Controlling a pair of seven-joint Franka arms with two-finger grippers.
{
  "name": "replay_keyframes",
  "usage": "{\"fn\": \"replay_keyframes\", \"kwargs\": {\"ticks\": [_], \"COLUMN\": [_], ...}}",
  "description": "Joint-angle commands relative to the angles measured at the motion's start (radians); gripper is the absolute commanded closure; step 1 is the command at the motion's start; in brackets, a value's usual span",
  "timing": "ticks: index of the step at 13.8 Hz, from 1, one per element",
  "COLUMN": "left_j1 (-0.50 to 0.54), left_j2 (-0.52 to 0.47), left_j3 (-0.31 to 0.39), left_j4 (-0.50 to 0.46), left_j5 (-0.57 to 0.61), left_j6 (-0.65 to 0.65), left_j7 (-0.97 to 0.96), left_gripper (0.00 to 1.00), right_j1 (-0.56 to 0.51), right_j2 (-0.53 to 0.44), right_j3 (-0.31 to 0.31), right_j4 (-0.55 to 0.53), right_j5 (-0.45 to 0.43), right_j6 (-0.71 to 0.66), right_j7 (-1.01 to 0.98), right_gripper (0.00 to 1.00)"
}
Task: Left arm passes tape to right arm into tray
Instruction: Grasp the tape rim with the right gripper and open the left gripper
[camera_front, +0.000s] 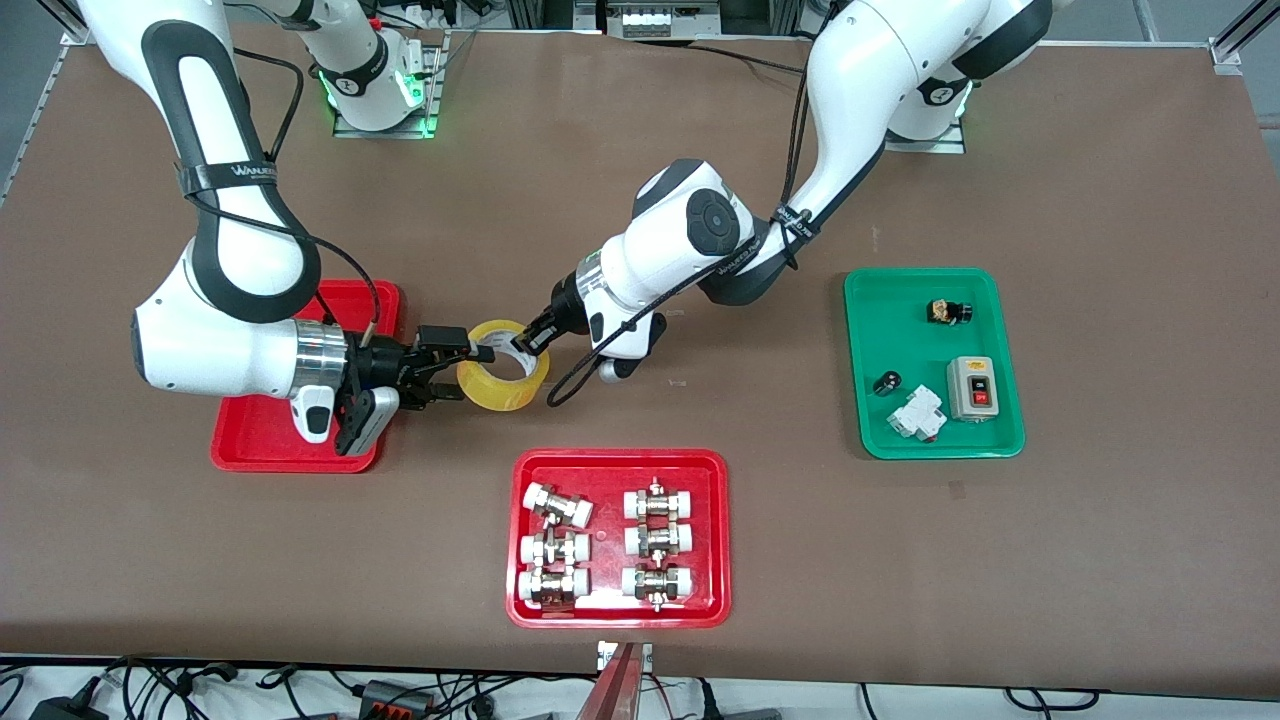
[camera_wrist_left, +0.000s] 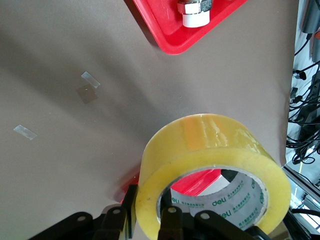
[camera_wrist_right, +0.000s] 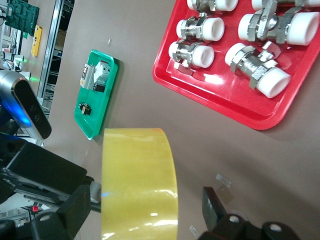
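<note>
The tape (camera_front: 500, 390), a yellow roll with a pale core, hangs in the air over the table beside the plain red tray (camera_front: 290, 445). My left gripper (camera_front: 528, 338) is shut on the roll's wall, one finger inside the core and one outside, as the left wrist view shows (camera_wrist_left: 150, 205) with the tape (camera_wrist_left: 220, 135). My right gripper (camera_front: 455, 365) is open, its fingers either side of the tape's width with gaps; the right wrist view (camera_wrist_right: 145, 210) shows the tape (camera_wrist_right: 140, 180) between them. The left arm covers much of the tray.
A red tray of pipe fittings (camera_front: 620, 462) lies nearer the front camera than the tape; it also shows in the wrist views (camera_wrist_left: 160, 25) (camera_wrist_right: 200, 90). A green tray (camera_front: 870, 330) with small electrical parts lies on the right arm's side.
</note>
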Motion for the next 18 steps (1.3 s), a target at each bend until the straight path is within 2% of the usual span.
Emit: {"fn": "replay_keyframes", "kwargs": {"ticks": [1, 2, 4, 6, 7, 9, 10, 11, 14, 18], "left_j1": [-0.014, -0.016, -0.014, -0.014, -0.013, -0.003, -0.005, 0.0, 0.079, 0.226], "left_j2": [0.013, 0.013, 0.013, 0.013, 0.013, 0.01, 0.007, 0.0, -0.07, -0.2], "left_j3": [0.009, 0.008, 0.009, 0.008, 0.008, 0.008, 0.009, 0.009, 0.008, 0.009], "left_j4": [0.035, 0.035, 0.035, 0.035, 0.035, 0.035, 0.033, 0.035, 0.029, 0.024], "left_j5": [-0.011, -0.011, -0.012, -0.014, -0.015, -0.012, -0.008, -0.006, -0.003, -0.001], "left_j6": [0.007, 0.007, 0.007, 0.006, 0.007, 0.004, 0.004, 0.001, -0.109, -0.471], "left_j7": [0.015, 0.015, 0.037, 0.044, 0.044, 0.044, 0.046, 0.044, 0.043, 0.041], "left_gripper": [0.99, 0.99, 0.99, 0.98, 0.92, 0.6, 0.13, 0.0, 0.0, 0.0], "right_j1": [0.009, 0.007, 0.007, 0.007, 0.007, 0.007, 0.007, 0.007, 0.007, -0.022], "right_j2": [-0.002, -0.003, -0.008, -0.009, -0.011, -0.011, -0.011, -0.011, -0.011, -0.009], "right_j3": [-0.004, -0.004, -0.004, -0.004, -0.004, -0.004, -0.004, -0.004, -0.004, -0.013], "right_j4": [0.007, 0.007, 0.009, 0.01, 0.01, 0.01, 0.01, 0.012, 0.013, 0.006], "right_j5": [0.025, 0.025, 0.025, 0.025, 0.025, 0.025, 0.025, 0.025, 0.025, 0.021], "right_j6": [0.009, 0.007, -0.001, -0.002, -0.002, -0.001, -0.001, -0.001, -0.001, -0.02], "right_j7": [-0.02, -0.02, -0.008, -0.006, -0.006, -0.006, -0.006, -0.006, -0.006, -0.011], "right_gripper": [0.63, 0.8, 0.98, 1.0, 1.0, 1.0, 1.0, 1.0, 1.0, 1.0]}}
